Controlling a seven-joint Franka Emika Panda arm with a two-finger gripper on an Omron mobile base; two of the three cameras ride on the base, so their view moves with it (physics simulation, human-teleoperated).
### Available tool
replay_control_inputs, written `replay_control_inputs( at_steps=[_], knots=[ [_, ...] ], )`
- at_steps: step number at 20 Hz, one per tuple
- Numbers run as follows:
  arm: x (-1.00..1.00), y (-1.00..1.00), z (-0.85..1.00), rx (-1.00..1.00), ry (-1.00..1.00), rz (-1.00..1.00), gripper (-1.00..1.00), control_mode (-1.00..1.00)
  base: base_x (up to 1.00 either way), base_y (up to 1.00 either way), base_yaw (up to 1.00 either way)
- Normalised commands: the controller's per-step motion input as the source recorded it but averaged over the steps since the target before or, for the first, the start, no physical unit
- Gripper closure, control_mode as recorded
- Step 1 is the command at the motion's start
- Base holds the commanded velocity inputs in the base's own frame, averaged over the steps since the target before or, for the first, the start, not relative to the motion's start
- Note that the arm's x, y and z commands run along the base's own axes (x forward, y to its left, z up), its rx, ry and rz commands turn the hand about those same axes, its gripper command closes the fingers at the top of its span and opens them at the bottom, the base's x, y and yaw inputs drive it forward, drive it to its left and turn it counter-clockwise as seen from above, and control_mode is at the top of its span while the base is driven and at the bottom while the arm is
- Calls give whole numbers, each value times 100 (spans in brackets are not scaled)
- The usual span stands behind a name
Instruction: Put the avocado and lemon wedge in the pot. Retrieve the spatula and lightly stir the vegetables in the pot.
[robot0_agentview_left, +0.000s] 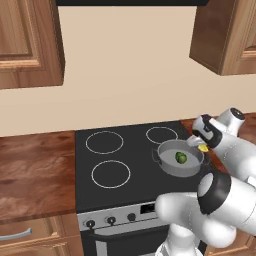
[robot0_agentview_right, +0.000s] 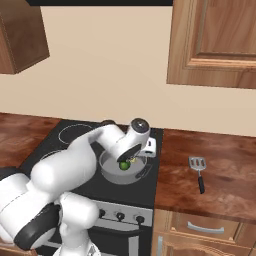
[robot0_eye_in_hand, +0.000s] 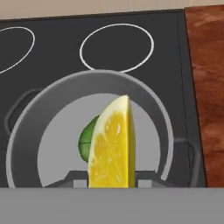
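My gripper (robot0_agentview_left: 200, 145) is shut on the lemon wedge (robot0_agentview_left: 203, 148), a bright yellow slice held just above the right rim of the pot (robot0_agentview_left: 165, 150). Seen from the hand, the wedge (robot0_eye_in_hand: 113, 144) stands upright between my fingertips (robot0_eye_in_hand: 78, 179), over the pot's grey floor (robot0_eye_in_hand: 52, 144). The avocado (robot0_agentview_left: 181, 158), a dark green glossy lump, lies inside the pot and is partly hidden behind the wedge in the hand view (robot0_eye_in_hand: 86, 141). The pot sits on the front right burner of the black stove. A spatula (robot0_agentview_right: 198, 170) with a slotted head and a dark handle lies on the wooden counter right of the stove.
Three bare burner rings (robot0_agentview_left: 104, 142) show on the stove top, with knobs (robot0_agentview_left: 111, 219) along its front. Wooden counters flank the stove on both sides (robot0_agentview_left: 35, 170). Wall cabinets (robot0_agentview_right: 220, 40) hang above, well over the arm.
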Motion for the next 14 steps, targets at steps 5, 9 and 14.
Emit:
replay_control_inputs(
  at_steps=[5, 9, 14],
  knots=[
    [35, 44, -3, -11, 15, -2, 100, -100, 0, 0, 0],
    [37, 17, -12, -19, 17, -8, 100, -100, 0, 0, 0],
    [30, 0, -16, -10, 22, -9, 100, -100, 0, 0, 0]
  ],
)
